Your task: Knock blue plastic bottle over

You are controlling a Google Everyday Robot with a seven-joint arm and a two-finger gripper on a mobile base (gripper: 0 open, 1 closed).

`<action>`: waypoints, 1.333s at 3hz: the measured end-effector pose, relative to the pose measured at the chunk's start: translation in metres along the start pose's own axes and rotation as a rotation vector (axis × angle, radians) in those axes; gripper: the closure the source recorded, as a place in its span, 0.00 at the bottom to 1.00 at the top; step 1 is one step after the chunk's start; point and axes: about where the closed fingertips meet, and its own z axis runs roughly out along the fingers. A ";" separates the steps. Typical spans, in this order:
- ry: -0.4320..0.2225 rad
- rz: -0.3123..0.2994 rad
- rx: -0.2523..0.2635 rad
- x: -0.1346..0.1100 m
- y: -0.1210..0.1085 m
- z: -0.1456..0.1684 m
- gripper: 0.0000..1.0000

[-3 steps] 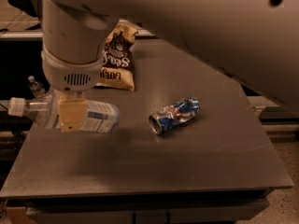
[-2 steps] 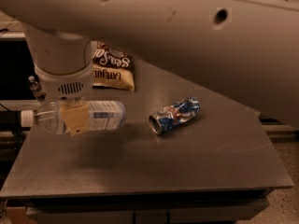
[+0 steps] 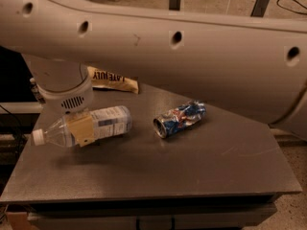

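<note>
One bottle [image 3: 108, 122]: clear ribbed plastic, held on its side above the left part of the table, with its white screw cap [image 3: 37, 137] pointing left towards the table's left edge.
Bottle label: white and blue wrap with a block of small print, too fine to read.
One gripper [image 3: 82, 130]: a tan, flat, squarish pad hangs below the round white wrist and sits in front of the bottle's shoulder, overlapping it; it is closed on the bottle.
Wrist: smooth white cylinder with a small patch of vent slots on its lower rim.
One arm [image 3: 168, 47]: broad off-white shell crossing the whole upper view, with four dark round holes along it.
One can [image 3: 180, 119]: crushed metal, blue with red and white, lying on its side near the table's middle, right of the bottle and apart from it; brand unreadable.
One snack bag [image 3: 112, 79]: tan, crinkled, towards the back of the table, left of the middle, and partly hidden by the arm; dark capitals look like "LATE JULY".
One table [image 3: 192, 176]: dark grey, flat, matte top with faint scuffs.
</note>
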 end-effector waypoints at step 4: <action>-0.038 -0.012 -0.022 -0.009 0.002 0.010 0.36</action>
